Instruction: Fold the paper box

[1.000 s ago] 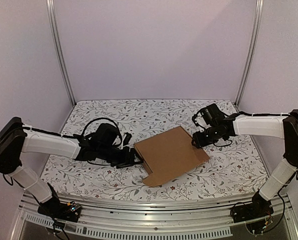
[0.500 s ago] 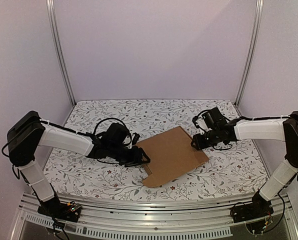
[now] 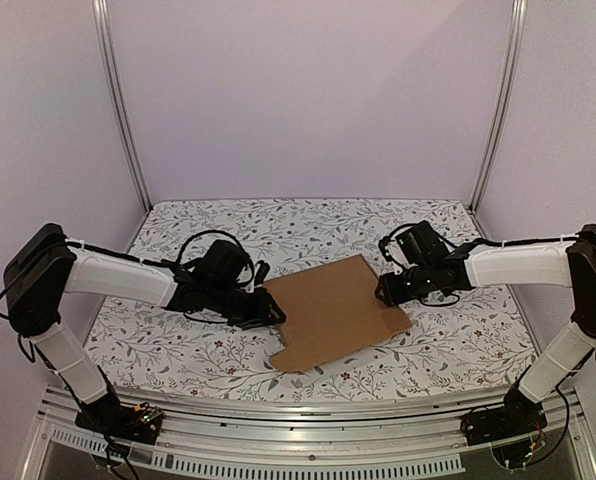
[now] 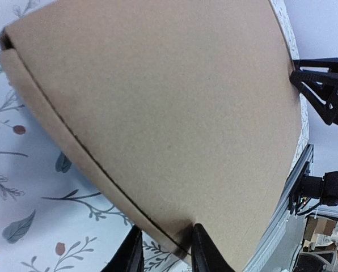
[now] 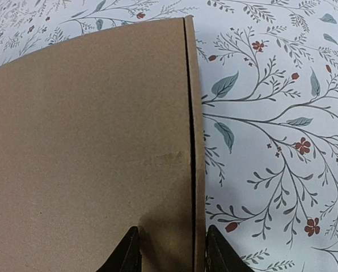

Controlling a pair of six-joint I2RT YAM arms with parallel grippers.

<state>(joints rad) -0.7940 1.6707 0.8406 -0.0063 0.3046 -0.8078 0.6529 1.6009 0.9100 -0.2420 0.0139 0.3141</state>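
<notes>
The paper box (image 3: 336,312) lies flat and closed on the floral cloth, plain brown, with a notched corner facing the near edge. My left gripper (image 3: 274,308) is at its left edge. In the left wrist view its jaws (image 4: 166,228) straddle that edge (image 4: 101,170): one finger rests on the top face, and cloth shows between the other finger and the side. My right gripper (image 3: 384,291) is at the box's right edge. Its jaws (image 5: 172,228) are parted, one finger over the lid (image 5: 89,147) and the other just outside the side strip (image 5: 196,113).
The floral table cloth (image 3: 178,350) ends at a metal rail (image 3: 308,400) along the near side. Plain walls and two upright aluminium posts (image 3: 118,110) (image 3: 498,110) close in the back and sides. Black cables loop over both wrists.
The box has slid a little to the left. My left gripper drew back left and its jaws narrowed. My right gripper followed the box's right edge leftward.
</notes>
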